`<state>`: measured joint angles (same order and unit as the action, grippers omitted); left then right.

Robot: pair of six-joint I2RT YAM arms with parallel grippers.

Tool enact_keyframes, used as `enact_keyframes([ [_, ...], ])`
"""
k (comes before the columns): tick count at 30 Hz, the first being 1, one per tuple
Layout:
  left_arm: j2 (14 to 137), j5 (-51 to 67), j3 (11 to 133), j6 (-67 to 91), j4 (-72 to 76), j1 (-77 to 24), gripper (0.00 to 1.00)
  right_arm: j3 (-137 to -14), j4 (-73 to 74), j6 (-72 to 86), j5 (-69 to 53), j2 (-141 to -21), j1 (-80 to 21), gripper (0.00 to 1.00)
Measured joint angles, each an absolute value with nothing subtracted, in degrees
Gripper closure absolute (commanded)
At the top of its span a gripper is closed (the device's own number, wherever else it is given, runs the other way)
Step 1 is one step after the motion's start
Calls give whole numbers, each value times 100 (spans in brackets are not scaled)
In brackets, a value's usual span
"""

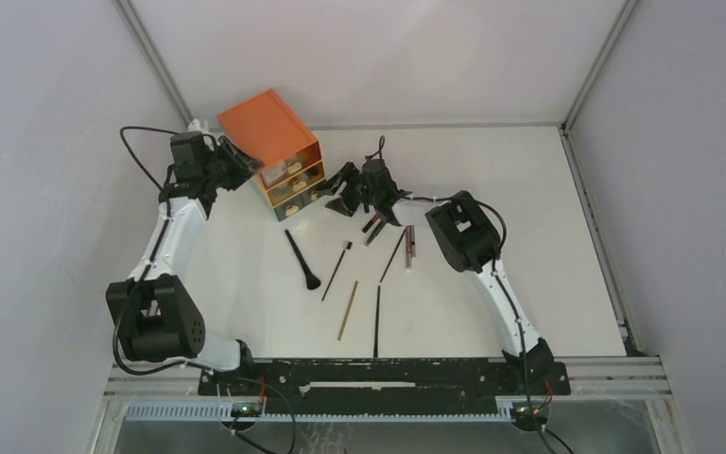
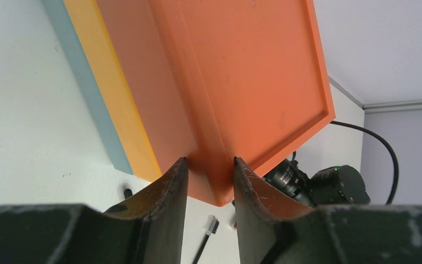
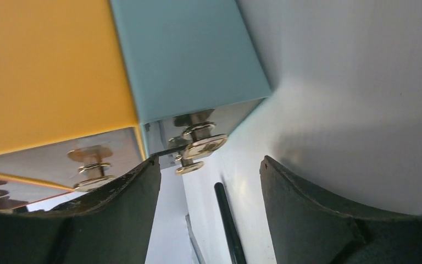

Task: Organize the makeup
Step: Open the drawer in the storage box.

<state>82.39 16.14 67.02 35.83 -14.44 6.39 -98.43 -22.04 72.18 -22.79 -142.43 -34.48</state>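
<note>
Left tool (image 2: 210,165) is clamped narrow on a top corner of the orange box (image 2: 242,71). Right tool (image 3: 209,160) is held wide at the teal bottom drawer (image 3: 192,55), gold knob (image 3: 203,146) just beyond the fingertips, ungripped. Makeup (image 1: 408,248) is scattered on the table (image 1: 529,208) before the box: black brush (image 1: 301,257), wooden pencil (image 1: 348,309).

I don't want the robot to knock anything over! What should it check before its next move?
1. Box clamped in left jaws: ok.
2. Gap in right jaws open, nothing inside: ok.
3. Knob of bottom drawer ahead of right jaws: ok.
4. That drawer open enough: cannot tell.
5. Brush and pencil put away: not ok, lying on table.
</note>
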Motion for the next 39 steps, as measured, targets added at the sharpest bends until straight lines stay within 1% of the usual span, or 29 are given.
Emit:
enact_keyframes([
  [6, 8523, 1824, 7135, 3398, -1870, 742, 61, -10269, -2078, 7279, -2423, -14560, -3454, 29],
  [8, 8567, 1876, 7183, 3387, -1905, 775, 61, -10335, -2067, 7290, -2456, -14621, -3452, 32],
  [11, 8595, 1929, 7216, 3347, -1929, 794, 61, -10497, -2005, 7328, -2569, -14750, -3454, 41],
  [15, 8626, 1975, 7262, 3301, -1968, 821, 61, -10665, -2008, 7437, -2670, -14918, -3465, 45],
  [23, 8632, 1984, 7264, 3297, -1959, 847, 61, -10715, -2182, 7564, -2613, -14938, -3494, 61],
  [30, 8632, 1988, 7264, 3297, -1959, 854, 61, -10256, -2727, 7686, -2414, -14820, -3520, 64],
  [39, 8632, 1992, 7264, 3297, -1970, 856, 61, -8696, -3264, 7708, -2298, -13976, -3531, 64],
])
